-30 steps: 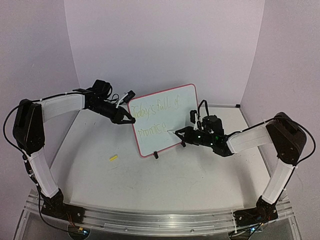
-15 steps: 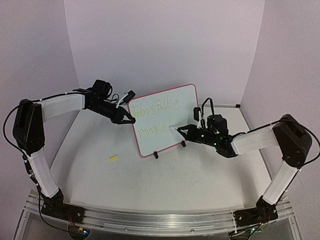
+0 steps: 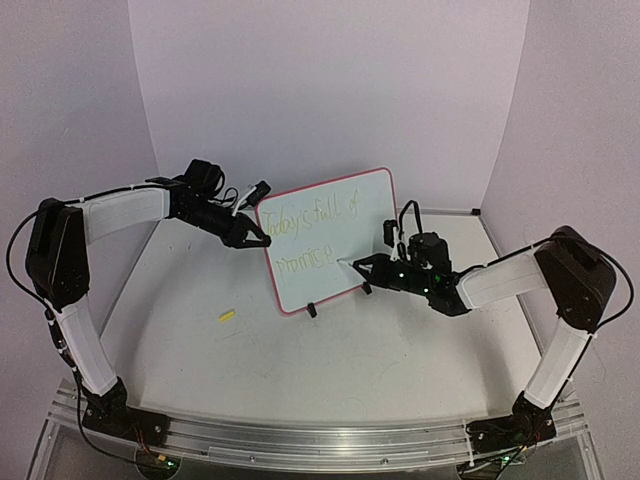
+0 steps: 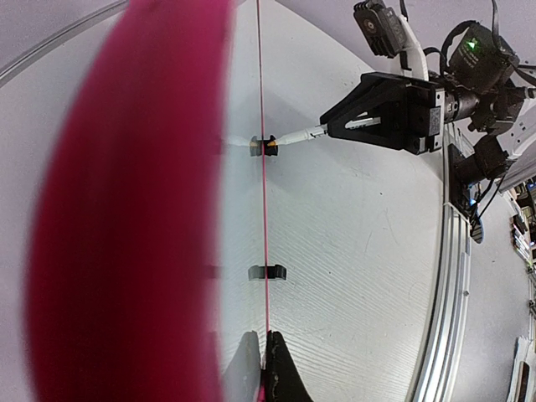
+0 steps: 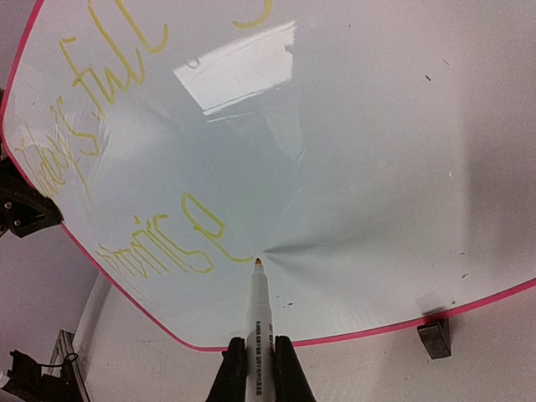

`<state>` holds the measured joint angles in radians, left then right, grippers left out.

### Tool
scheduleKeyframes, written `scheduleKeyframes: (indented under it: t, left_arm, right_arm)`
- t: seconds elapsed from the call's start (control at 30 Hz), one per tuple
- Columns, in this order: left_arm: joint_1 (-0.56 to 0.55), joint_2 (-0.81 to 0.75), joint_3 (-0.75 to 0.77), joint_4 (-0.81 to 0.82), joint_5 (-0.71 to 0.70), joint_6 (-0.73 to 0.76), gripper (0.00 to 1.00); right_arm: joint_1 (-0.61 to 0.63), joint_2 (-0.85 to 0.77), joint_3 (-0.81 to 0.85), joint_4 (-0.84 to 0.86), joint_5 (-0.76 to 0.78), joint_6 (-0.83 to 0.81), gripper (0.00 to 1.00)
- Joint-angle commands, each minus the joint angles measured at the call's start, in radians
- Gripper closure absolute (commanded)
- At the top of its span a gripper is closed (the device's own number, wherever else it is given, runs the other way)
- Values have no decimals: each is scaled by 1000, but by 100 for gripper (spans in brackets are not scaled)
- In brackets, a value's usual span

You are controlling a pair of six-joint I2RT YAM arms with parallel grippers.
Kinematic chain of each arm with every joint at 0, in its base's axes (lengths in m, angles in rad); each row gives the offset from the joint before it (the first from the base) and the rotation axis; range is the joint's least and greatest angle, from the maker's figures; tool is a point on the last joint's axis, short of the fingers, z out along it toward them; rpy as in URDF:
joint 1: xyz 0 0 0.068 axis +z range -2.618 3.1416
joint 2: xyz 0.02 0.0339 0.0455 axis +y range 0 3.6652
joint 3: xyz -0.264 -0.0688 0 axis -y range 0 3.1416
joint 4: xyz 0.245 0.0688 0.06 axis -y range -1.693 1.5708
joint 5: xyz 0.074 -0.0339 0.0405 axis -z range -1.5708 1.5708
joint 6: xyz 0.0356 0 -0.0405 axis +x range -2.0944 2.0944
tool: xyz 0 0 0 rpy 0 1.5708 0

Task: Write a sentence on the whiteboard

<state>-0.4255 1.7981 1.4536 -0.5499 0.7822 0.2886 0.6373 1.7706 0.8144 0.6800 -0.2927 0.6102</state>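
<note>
Shows the whiteboard (image 3: 345,210) clamped at its 9 o'clock edge by the left gripper (image 3: 262,240), the right gripper (image 3: 361,265) pinching a marker (image 5: 258,322), tip just off the board at 3 o'clock of the sentence's (image 3: 300,224) last word.

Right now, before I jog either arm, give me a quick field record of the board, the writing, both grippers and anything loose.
whiteboard: upright on black clip feet
sentence: yellow cursive, two lines
left gripper: shut on the whiteboard's left edge
right gripper: shut on the marker
marker: tip just off the board, end of second line
loose: small yellow piece on the table, left of the board
</note>
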Motion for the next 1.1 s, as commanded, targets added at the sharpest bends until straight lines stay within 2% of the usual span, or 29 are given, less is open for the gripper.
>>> scheduleKeyframes:
  t: [0.0, 0.73, 1.0, 1.07]
  left_arm:
    - [-19, -12, -3, -76, -62, 53, 100]
    - [-21, -14, -5, -78, -64, 53, 100]
    - [-21, -15, -3, -77, -63, 51, 99]
    - [-21, -17, -3, -77, -61, 49, 94]
  right_arm:
    - [-4, 21, 50, 24, 14, -5, 100]
    - [-4, 32, 62, 6, 45, -3, 100]
    - [-4, -149, -43, 22, 104, -39, 100]
    - [-4, -207, -79, 21, 142, -54, 100]
